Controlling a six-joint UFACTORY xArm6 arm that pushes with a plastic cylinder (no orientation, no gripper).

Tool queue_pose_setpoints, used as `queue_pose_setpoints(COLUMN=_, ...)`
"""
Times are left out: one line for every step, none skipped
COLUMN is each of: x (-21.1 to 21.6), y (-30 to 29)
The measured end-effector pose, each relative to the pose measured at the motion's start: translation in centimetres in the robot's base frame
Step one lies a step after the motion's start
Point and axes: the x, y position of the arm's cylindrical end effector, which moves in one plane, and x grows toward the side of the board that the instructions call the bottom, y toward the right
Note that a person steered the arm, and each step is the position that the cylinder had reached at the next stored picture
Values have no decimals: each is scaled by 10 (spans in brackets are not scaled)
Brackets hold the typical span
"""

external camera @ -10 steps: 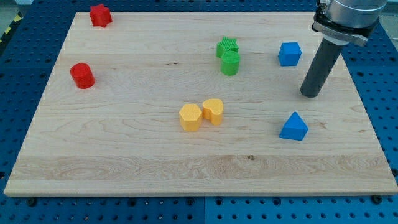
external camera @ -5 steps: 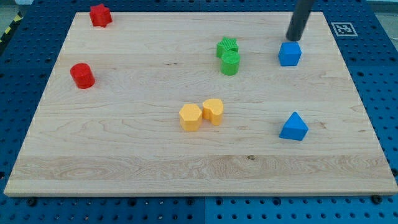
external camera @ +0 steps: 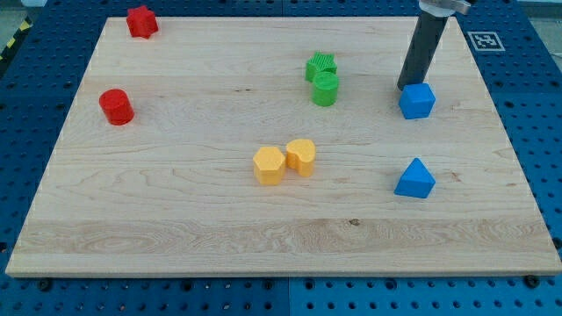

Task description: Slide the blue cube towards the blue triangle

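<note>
The scene was covered by one camera, set high beyond the near edge and tilted down and forward. The whole wooden worktop was taken in at middling range, its far edge narrowed, with blue pegboard seen round it. No second view was given, so nothing was shared.

My tip sits against the top-left edge of the blue plastic cube. Below it, bare wooden board runs unobstructed to the blue plastic triangle. To my tip's left stand two green plastic blocks, close together; the two yellow plastic blocks lie farther down-left, nearly touching.
</note>
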Motion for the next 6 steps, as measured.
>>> queue_pose_setpoints(x=17, y=0)
queue_pose_setpoints(x=30, y=0)
queue_pose_setpoints(x=30, y=0)
queue_pose_setpoints(x=48, y=0)
queue_pose_setpoints(x=54, y=0)
queue_pose_setpoints(x=54, y=0)
